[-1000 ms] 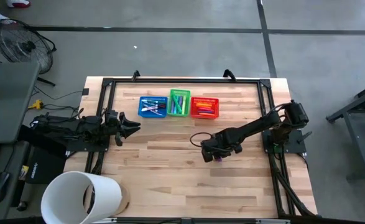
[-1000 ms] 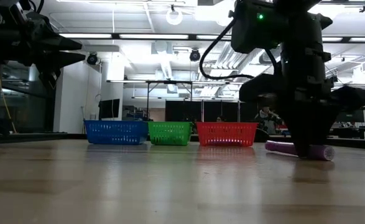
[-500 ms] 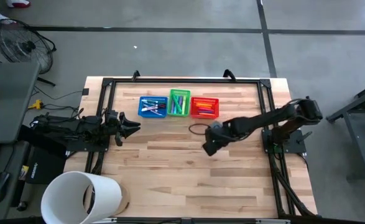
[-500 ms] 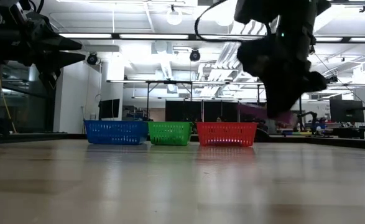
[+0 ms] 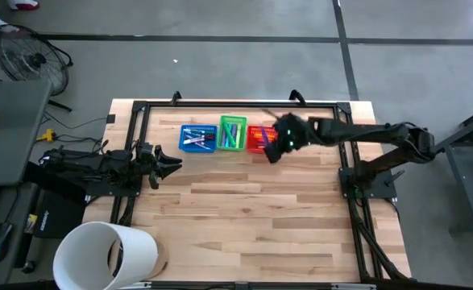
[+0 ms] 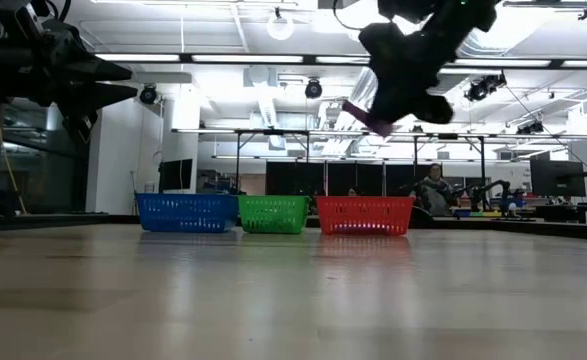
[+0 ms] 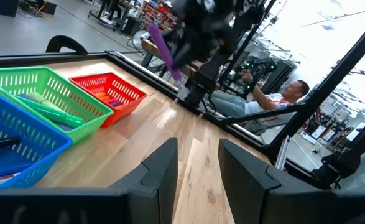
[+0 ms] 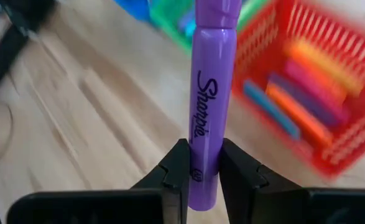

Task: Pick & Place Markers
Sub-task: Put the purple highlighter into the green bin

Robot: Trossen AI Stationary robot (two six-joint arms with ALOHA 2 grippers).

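Right gripper point(image 8: 199, 163) has its jaws clamped on a purple marker point(image 8: 209, 93), up in the air over the red basket point(image 5: 262, 138) near the bench's far edge (left gripper point(image 5: 169, 163) waits at the left edge, jaws slightly apart).

You have open table point(image 5: 244, 217) in front of the three baskets point(image 5: 231, 135); the right gripper point(image 5: 275, 150) with its purple marker point(image 8: 208, 93) crowds the red basket point(image 5: 260, 138)

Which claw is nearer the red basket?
The right. The right claw hangs over the red basket, gripping a purple marker. The left claw waits open at the table's left edge, beyond the blue basket.
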